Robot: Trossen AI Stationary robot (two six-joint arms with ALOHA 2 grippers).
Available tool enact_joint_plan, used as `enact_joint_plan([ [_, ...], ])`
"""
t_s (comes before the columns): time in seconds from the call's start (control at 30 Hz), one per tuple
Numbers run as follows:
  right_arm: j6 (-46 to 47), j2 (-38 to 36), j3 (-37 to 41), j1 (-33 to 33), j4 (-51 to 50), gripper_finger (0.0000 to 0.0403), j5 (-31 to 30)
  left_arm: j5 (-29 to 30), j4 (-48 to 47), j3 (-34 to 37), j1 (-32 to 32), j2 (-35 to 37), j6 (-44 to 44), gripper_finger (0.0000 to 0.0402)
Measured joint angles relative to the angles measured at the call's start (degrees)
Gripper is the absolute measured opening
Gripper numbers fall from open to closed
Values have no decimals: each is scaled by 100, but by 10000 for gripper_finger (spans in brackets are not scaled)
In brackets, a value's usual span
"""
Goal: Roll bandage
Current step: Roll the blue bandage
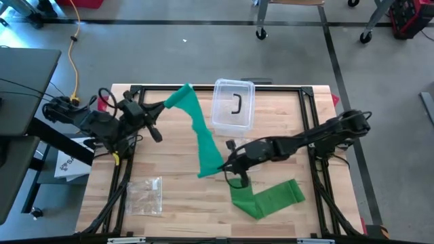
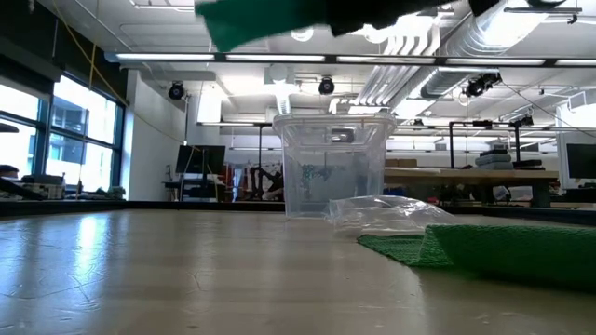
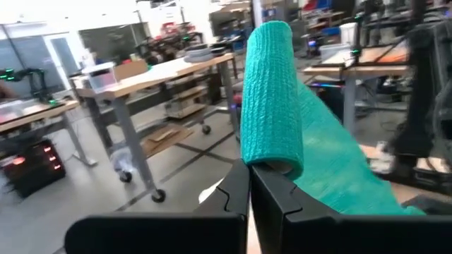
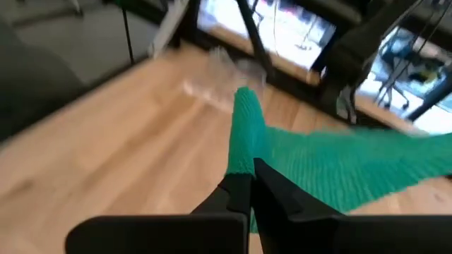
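Note:
A green bandage [image 1: 203, 139] runs from a rolled end [image 1: 182, 97] at the far left, above the table, down to my right gripper; a separate green strip lies on the wood near the front right. My left gripper [image 1: 165, 105] is shut on the rolled end, which stands up past its fingertips in the left wrist view [image 3: 270, 92]. My right gripper [image 1: 226, 165] is shut on the strip at its free end. The low view shows the separate strip on the table and green cloth [image 2: 270, 19] high overhead. My left gripper pinches the roll's end [image 3: 274, 168] between its two fingertips, coming level from the table's left. The roll is lifted clear of the table, and the strip slopes away from it toward my right gripper. My right gripper pinches the bunched strip [image 4: 244, 152] between its two fingers, slanting down from the table's right. How many layers it has, I cannot tell. On one side the strip rises to the roll; on the other it ends.
A clear plastic container [image 1: 234, 103] with a dark item inside stands at the far middle of the table. A crumpled clear plastic bag [image 1: 144, 194] lies near the front left. Black frame rails [image 1: 308, 108] border the table top.

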State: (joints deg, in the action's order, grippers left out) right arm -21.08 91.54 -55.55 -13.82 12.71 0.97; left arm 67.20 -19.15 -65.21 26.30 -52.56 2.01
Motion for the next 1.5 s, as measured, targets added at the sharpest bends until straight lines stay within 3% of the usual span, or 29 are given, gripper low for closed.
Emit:
enact_joint_plan([
  [0.4,824,269,0,-78,-1340,0,-100,560,19,0,72,508,19,0],
  [0.73,-184,269,0,-31,-337,0,-383,-851,-71,0,72,323,-114,0],
  [0.97,-903,269,0,115,87,0,-489,-1121,-71,0,72,-232,-388,0],
  [1.07,-1352,269,0,60,99,3,-815,-1143,-77,0,72,-476,-506,0],
  [1.17,-2043,269,0,-110,228,23,-1354,-1141,-72,0,75,-663,-663,0],
  [1.33,-3376,269,0,-451,892,93,-2324,-1074,-73,0,72,-799,-750,0],
  [1.5,-3980,269,0,-725,1655,152,-2285,-682,-72,0,43,-781,-737,0],
])
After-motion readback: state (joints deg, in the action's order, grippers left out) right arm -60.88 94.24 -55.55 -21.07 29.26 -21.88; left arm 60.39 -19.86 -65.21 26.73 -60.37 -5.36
